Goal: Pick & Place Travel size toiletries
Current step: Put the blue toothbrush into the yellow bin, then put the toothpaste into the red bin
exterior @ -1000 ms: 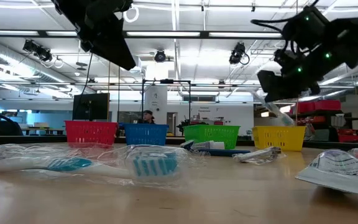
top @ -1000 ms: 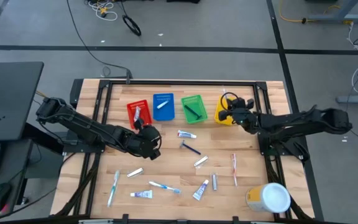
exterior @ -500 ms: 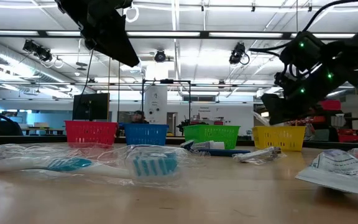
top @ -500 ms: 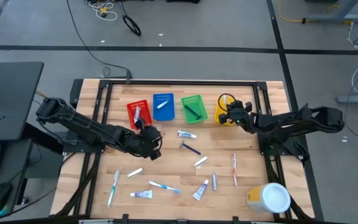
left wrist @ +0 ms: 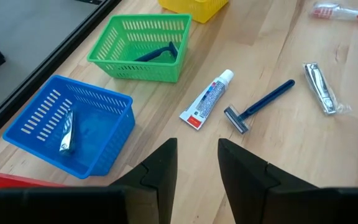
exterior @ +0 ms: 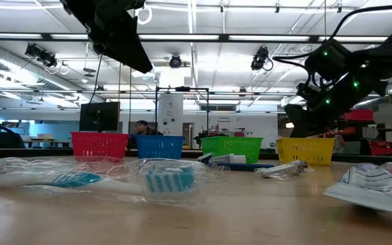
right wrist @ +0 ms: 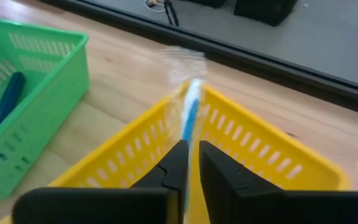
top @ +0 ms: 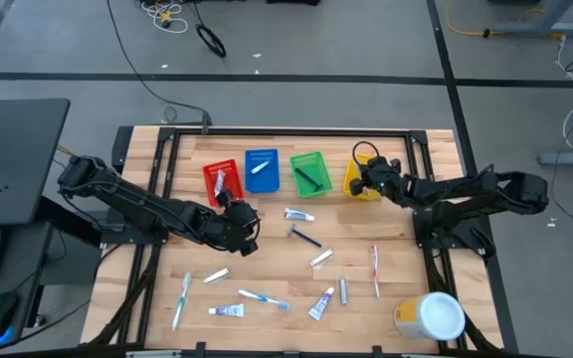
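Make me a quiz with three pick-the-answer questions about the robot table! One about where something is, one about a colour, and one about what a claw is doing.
1. Where is the right gripper?
A. Over the yellow bin
B. Over the red bin
C. By the big tub

2. What colour is the bin with the dark blue razor inside?
A. Red
B. Green
C. Yellow

3. What is the right gripper doing?
A. Open and empty
B. Letting go of a wrapped toothbrush
C. Holding a toothpaste tube

Answers:
1. A, the high view shows it above the yellow bin at the row's right end.
2. B, the left wrist view shows the razor lying in the green bin.
3. B, the right wrist view shows its fingers letting go of a wrapped toothbrush over the yellow bin.
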Motion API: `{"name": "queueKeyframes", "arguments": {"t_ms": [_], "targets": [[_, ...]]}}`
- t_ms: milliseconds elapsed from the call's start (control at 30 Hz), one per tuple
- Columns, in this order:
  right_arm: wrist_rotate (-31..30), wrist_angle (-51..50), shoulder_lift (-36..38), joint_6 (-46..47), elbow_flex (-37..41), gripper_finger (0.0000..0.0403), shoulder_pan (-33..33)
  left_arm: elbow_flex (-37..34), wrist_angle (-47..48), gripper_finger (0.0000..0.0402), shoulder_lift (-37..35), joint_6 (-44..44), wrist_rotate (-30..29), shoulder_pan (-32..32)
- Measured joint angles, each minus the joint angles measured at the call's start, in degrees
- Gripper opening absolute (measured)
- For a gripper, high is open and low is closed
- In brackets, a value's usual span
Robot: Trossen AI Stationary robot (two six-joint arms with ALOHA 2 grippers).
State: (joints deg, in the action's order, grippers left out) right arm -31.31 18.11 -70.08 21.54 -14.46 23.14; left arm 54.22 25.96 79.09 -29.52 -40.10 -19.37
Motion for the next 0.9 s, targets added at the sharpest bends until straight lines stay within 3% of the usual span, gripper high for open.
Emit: {"name": "queueKeyframes", "arguments": {"t_ms": [333,567,767,900], "targets": [[1.4,0.9,0.0,-0.5,-2.9,0.0086,0.8,0.0,0.0,0.0125,0.0,-0.1,0.0,0.0],[14.9,2.7,0.0,-7.2,-7.6,0.0086,0.1,0.0,0.0,0.0125,0.0,-1.3,0.5,0.0],[29.6,9.0,0.0,-12.6,-8.4,0.0086,-4.5,0.0,0.0,0.0125,0.0,-1.7,1.9,0.0],[31.9,9.9,0.0,-12.8,-8.4,0.0086,-9.7,0.0,0.0,0.0125,0.0,-2.7,2.7,0.0]]}}
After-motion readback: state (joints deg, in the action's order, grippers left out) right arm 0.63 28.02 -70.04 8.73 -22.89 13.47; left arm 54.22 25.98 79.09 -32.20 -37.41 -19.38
